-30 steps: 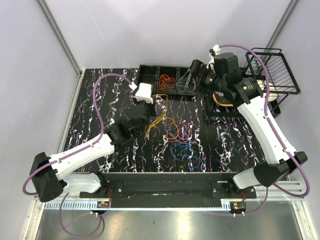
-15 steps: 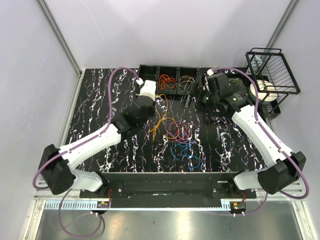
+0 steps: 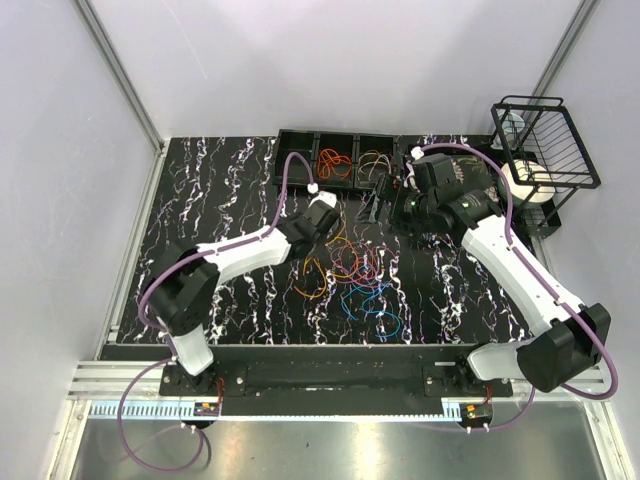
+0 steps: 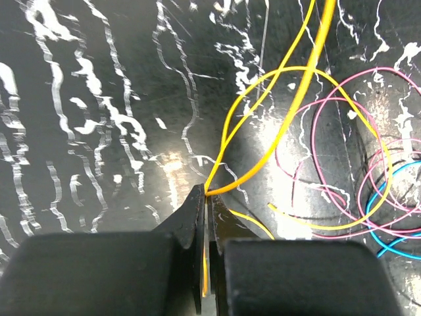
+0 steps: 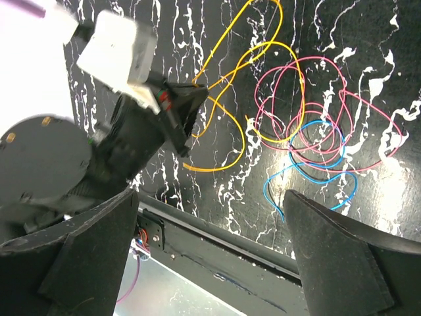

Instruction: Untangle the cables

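Grip: left gripper point(image 4: 207, 195) jaws clamped on yellow cable point(image 4: 288, 124); right gripper point(image 5: 210, 197) jaws apart. Best pull slowly, low, away from pink cable point(image 5: 306, 59) loops, not dragging them.

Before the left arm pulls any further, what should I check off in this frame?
1. Left gripper shut on the yellow cable: ok, the wire is pinched right at the tips.
2. Yellow cable free of the pink cable: not ok, their loops cross several times.
3. Blue cable out of the pull: cannot tell, it overlaps the pink loops and how it is threaded is unclear.
4. Right gripper open and empty: ok, nothing sits between its fingers.
5. The two grippers apart: ok, the right one hangs above and to the side of the left one.
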`<state>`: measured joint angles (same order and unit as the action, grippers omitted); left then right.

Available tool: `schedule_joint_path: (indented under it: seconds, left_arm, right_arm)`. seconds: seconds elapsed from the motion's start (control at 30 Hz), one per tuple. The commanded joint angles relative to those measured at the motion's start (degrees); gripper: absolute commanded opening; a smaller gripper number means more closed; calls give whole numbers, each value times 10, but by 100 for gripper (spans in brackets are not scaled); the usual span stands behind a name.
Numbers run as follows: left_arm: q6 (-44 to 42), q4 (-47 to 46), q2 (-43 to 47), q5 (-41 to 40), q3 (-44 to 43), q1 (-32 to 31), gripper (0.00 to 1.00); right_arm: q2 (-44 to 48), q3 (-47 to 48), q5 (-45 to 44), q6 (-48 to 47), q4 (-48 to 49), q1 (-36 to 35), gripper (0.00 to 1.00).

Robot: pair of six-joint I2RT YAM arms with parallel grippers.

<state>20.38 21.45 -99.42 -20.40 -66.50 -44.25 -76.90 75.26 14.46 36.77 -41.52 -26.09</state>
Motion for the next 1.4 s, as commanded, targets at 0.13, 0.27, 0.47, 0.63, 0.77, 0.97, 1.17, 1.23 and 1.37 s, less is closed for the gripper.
schedule_joint_path:
  seconds: [0.13, 0.27, 0.47, 0.63, 0.77, 0.97, 1.17, 1.23, 1.37]
  left_arm:
    - [19, -1, -37, 30, -36, 8, 17]
    - [16, 3, -52, 15, -38, 10, 35]
    - [3, -2, -76, 22, -47, 19, 52]
    - [-6, -6, -97, 27, -67, 24, 52]
    - [-9, -6, -114, 29, -91, 29, 50]
    - [-9, -5, -147, 39, -124, 32, 46]
    - [8, 3, -183, 48, -138, 31, 35]
    - [18, 4, -182, 40, -136, 31, 27]
    - [26, 5, -185, 48, -130, 31, 1]
  right_arm:
    - [19, -11, 12, 1, 22, 0, 96]
    - [18, -13, 16, 1, 27, 1, 96]
    - [17, -17, 18, 0, 29, 1, 96]
    - [15, -19, 20, -1, 31, 1, 96]
    - [14, -21, 22, -1, 34, 0, 96]
    - [13, -22, 28, 0, 38, 1, 95]
    - [11, -21, 27, -4, 37, 1, 95]
    - [10, -21, 28, -5, 38, 1, 95]
    - [8, -21, 27, -7, 38, 1, 95]
